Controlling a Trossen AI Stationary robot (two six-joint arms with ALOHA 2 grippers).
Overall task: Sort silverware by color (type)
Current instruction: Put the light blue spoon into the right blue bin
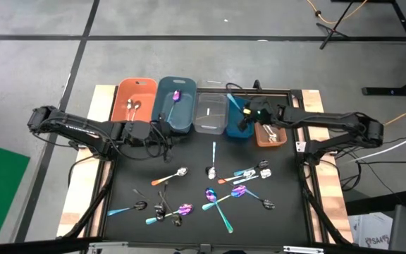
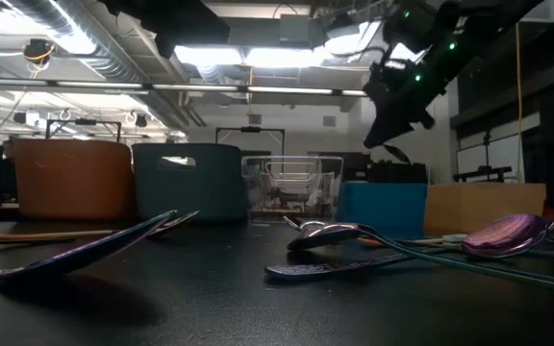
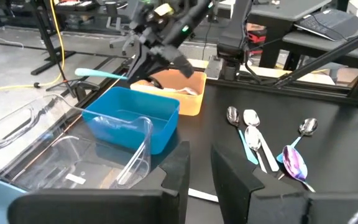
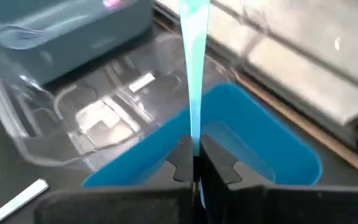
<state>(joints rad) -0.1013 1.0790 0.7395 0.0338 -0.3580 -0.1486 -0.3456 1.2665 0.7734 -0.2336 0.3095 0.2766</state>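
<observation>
Five bins line the far edge of the bench [image 1: 118,226] in the high view: orange bin [image 1: 134,97], grey-blue bin [image 1: 175,102], clear bin [image 1: 210,113], blue bin [image 1: 236,118] and brown bin [image 1: 270,135]. The right gripper [image 1: 246,113] hangs over the blue bin, while the left gripper [image 1: 162,132] waits just before the grey-blue bin, which already holds a purple spoon [image 1: 176,95]; most of the silverware [image 1: 217,190] lies scattered on the near half of the bench. From the low view, the right gripper [image 2: 392,120] hangs well above the bin row, with spoons lying in the foreground. In the left wrist view, that arm's own fingers [image 3: 176,177] stand partly spread with nothing between them, and beyond them the right gripper [image 3: 143,62] carries a teal-handled utensil [image 3: 101,73] jutting sideways above the blue bin [image 3: 132,118]. The right wrist view shows its fingers [image 4: 182,163] pressed together on the teal handle [image 4: 194,74], directly over the blue bin [image 4: 260,143]. The risk I see is in the release: the handle reaches out toward the clear bin [image 4: 79,118], so let go from this height it could tip over the shared wall, landing in the wrong bin or on the bench.
</observation>
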